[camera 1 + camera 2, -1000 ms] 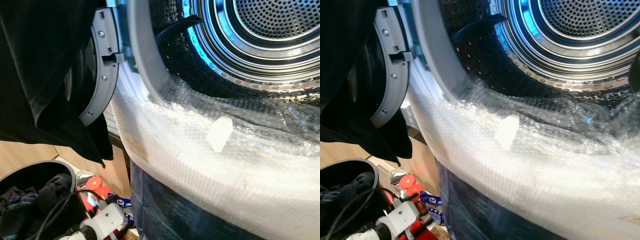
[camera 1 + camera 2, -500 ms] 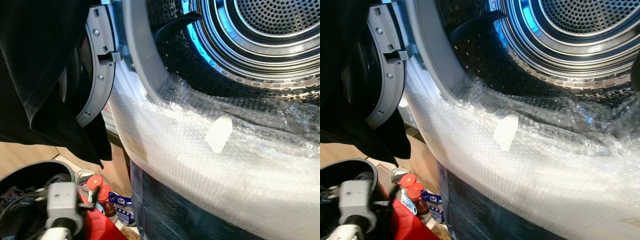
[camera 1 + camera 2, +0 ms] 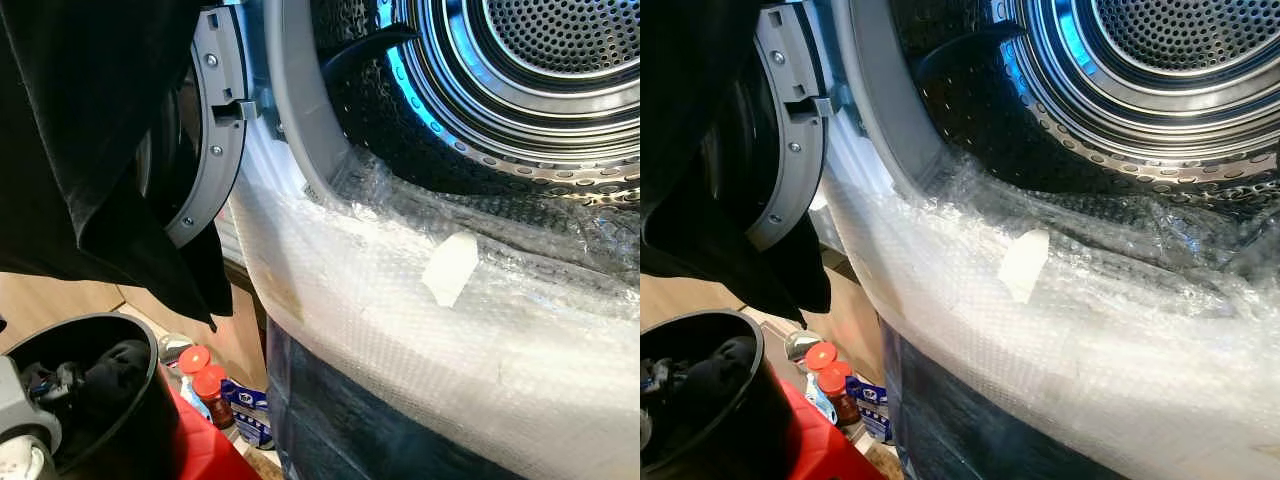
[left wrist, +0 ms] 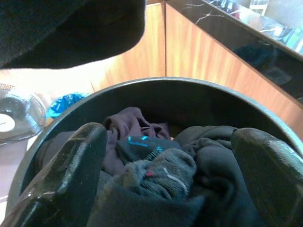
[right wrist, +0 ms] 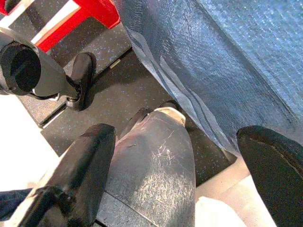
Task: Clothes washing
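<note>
The left gripper (image 4: pixel 165 184) hangs over the round dark grey laundry bucket (image 4: pixel 236 101), its two black fingers (image 4: pixel 71 175) spread wide with nothing between them, and the heap of dark crumpled clothes (image 4: pixel 156 165) lies directly ahead of and below the fingertips, inside the bucket's rim. A grey-green knitted piece with a purple one behind it sits nearest, roughly centred in the gap between the fingers, but the gripper points nearly level and must tilt down towards the clothes for the coming grab. The heap has no clear long axis; it is a bunched mound. From the head camera the same bucket (image 3: pixel 150 350) stands low on the robot's left, and the open steel washing-machine drum (image 3: pixel 520 90) rises above and to the right of it, its lower lip padded with white bubble wrap (image 3: pixel 420 330). A black cloth (image 3: pixel 90 130) hangs over the grey door ring (image 3: pixel 215 130) above the bucket. The left arm is plainly the nearer one for the clothes. The right gripper (image 5: pixel 175 161) hangs idle, fingers parted and empty, pointing at the dark floor beside the blue-wrapped machine front (image 5: pixel 227 61).
</note>
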{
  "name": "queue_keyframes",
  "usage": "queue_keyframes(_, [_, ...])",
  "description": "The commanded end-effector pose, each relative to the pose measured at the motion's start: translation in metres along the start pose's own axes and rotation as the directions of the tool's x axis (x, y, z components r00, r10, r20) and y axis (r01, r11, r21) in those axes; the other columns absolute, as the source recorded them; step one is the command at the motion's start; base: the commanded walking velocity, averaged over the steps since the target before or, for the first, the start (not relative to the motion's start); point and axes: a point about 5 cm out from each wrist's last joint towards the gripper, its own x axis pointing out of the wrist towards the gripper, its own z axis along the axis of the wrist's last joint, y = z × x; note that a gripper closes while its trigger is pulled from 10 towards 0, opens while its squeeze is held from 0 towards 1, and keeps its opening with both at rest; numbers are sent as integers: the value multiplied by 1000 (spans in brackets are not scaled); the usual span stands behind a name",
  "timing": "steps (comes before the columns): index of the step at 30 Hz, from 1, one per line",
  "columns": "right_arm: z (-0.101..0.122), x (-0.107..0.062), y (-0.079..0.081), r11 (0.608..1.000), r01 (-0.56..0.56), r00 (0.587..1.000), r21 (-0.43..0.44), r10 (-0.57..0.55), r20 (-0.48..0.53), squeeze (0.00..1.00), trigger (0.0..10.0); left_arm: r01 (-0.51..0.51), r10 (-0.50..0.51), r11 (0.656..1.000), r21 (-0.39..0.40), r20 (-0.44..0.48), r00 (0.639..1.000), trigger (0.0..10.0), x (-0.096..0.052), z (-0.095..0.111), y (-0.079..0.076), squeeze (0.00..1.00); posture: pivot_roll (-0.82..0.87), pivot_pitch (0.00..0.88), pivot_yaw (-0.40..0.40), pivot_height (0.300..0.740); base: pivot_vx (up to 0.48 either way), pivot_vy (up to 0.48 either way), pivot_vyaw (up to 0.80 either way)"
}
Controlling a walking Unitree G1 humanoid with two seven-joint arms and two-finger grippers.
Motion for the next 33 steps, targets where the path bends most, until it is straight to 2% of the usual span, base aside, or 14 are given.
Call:
queue_keyframes(1, [-16,1,8,1000,-21,998,4,22,-64,0,10000,-26,26,1000,3,-13,1000,10000,5,0,8,1000,90,40,38,740,0,0,0])
queue_keyframes(6, [-15,1,8,1000,-20,998,8,21,-60,0,10000,-69,65,996,-58,-62,996,10000,11,-6,17,1000,84,37,38,740,0,0,0])
queue_keyframes(7, [-15,1,8,1000,-19,998,9,20,-58,0,10000,-97,90,993,-70,-89,992,10000,14,-9,21,949,86,35,37,740,0,0,0])
queue_keyframes(8, [-14,1,8,1000,-19,998,10,20,-57,0,10000,-108,102,992,-68,-97,990,10000,14,-11,23,835,84,33,37,740,0,0,0])
queue_keyframes(9, [-14,1,8,1000,-19,998,10,19,-57,0,10000,-113,106,992,-62,-103,989,10000,15,-12,24,0,84,33,37,740,0,0,0])
queue_keyframes(12, [-14,1,8,1000,-18,998,4,18,-56,0,10000,-131,126,990,-48,-101,987,10000,17,-14,29,0,84,22,37,740,0,0,0])
queue_keyframes(14, [-12,1,7,999,-21,998,-31,19,-52,0,10000,-157,151,987,-37,-120,981,10000,18,-18,35,0,84,21,37,740,0,0,0])
queue_keyframes(17, [-11,1,6,999,-19,999,-30,17,-47,0,10000,-160,153,986,-44,-126,980,10000,18,-20,36,0,78,7,38,740,0,0,0])
queue_keyframes(27, [-14,0,2,999,-16,998,-52,13,-55,0,10000,-149,139,987,-52,-168,976,10000,17,-32,32,0,76,0,39,740,0,0,0])
queue_keyframes(29, [-15,0,3,998,-18,998,-59,15,-60,0,10000,-145,134,988,-61,-153,979,10000,19,-29,31,0,77,0,39,740,0,0,0])
queue_keyframes(33, [-16,0,4,998,-22,998,-63,19,-61,0,10000,-113,110,993,-15,-134,985,10000,20,-24,29,0,84,0,35,740,0,0,0])
